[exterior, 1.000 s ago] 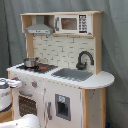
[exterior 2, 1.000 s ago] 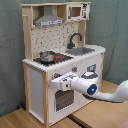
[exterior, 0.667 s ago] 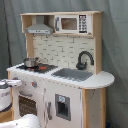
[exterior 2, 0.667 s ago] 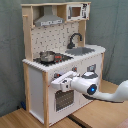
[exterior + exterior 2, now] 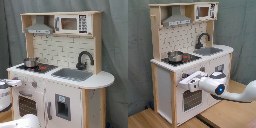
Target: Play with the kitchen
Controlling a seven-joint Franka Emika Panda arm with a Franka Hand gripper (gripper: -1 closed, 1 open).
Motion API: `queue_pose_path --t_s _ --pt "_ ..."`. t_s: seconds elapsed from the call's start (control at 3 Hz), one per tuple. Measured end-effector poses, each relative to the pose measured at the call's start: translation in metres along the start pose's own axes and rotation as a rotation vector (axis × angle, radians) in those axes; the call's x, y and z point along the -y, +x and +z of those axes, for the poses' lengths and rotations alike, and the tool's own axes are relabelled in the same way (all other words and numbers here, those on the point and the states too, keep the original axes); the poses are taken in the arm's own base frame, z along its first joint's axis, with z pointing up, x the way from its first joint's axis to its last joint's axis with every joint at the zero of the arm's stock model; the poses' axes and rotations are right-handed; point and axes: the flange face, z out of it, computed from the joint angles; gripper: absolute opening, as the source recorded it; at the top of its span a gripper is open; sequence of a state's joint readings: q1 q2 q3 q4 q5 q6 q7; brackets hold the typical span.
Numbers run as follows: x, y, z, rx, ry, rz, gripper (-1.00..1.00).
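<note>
Seen in the second exterior view, left to right: small pot [image 5: 175, 56] on the stove, white gripper [image 5: 184, 83] pressed close to the knob row above the oven door [image 5: 190, 99] of the kitchen [image 5: 192, 60] centre-frame. Claw is closed. Best approached slowly, squarely, lightly against the knob.

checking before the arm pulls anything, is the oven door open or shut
Shut. In the second exterior view the oven door sits flush with the kitchen front, no gap showing; the end effector is just above it.
</note>
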State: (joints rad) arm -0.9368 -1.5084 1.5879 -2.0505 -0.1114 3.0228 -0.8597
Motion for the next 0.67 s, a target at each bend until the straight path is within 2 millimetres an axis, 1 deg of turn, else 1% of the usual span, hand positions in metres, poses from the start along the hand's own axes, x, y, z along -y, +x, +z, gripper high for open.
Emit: queue_pose_path --t_s 0.33,0.67 --pt "-0.0005 -0.0007 -0.0001 -0.003 0.002 0.034 -1.0" --pt "-0.0007 -0.0009 -0.0003 -0.003 0.002 0.036 1.0"
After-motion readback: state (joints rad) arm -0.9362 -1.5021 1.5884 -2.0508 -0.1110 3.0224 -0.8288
